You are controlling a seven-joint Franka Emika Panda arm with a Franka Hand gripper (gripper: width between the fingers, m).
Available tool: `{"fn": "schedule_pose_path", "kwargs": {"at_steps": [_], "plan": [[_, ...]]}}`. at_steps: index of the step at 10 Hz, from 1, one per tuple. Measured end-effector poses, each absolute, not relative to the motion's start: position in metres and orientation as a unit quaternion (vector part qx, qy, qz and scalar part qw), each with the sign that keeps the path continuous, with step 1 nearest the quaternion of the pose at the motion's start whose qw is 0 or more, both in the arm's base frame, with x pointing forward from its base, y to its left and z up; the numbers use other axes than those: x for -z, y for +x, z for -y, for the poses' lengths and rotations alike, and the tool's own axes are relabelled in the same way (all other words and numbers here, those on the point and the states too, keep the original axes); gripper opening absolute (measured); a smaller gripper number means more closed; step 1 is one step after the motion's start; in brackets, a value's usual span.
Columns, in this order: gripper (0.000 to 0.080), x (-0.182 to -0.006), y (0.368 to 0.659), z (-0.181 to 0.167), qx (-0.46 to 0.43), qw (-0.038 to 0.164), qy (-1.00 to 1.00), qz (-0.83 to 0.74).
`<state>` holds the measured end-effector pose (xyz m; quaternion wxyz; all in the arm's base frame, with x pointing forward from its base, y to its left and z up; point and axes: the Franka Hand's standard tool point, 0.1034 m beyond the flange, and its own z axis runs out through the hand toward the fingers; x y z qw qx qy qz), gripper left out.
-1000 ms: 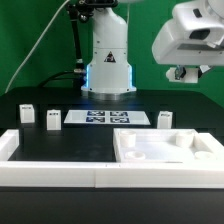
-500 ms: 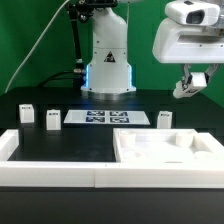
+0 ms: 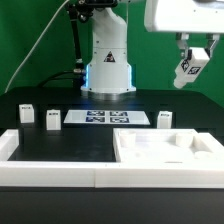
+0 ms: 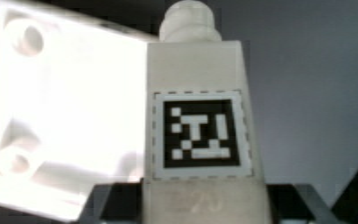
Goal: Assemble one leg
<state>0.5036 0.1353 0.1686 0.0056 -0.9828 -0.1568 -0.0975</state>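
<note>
Exterior view's upper right — claw (image 3: 190,56) tight around a tilted white leg (image 3: 189,71), well above the table (image 3: 70,140)

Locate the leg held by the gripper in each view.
Exterior view: the leg hangs tilted in the air, high at the exterior view's right.
Wrist view: the leg fills the middle, its tag facing the camera.
Shared landmark: the large white rimmed piece.
</note>
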Motion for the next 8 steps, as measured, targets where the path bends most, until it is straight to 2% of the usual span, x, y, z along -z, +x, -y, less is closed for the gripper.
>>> {"fn": "schedule_pose_path", "kwargs": {"at_steps": [3, 4, 5, 6, 8], "plan": [[0.0292, -0.163, 0.503, -0.137, 0.217, 0.025, -0.963, 0.155], [0.0292, -0.142, 0.496, -0.136, 0.256, 0.033, -0.954, 0.152], [0.0292, -0.131, 0.508, -0.135, 0.286, 0.039, -0.946, 0.145], [0.0292, -0.126, 0.524, -0.13, 0.276, 0.035, -0.95, 0.14], [0.0292, -0.132, 0.569, -0.116, 0.3, 0.027, -0.944, 0.134]]}}
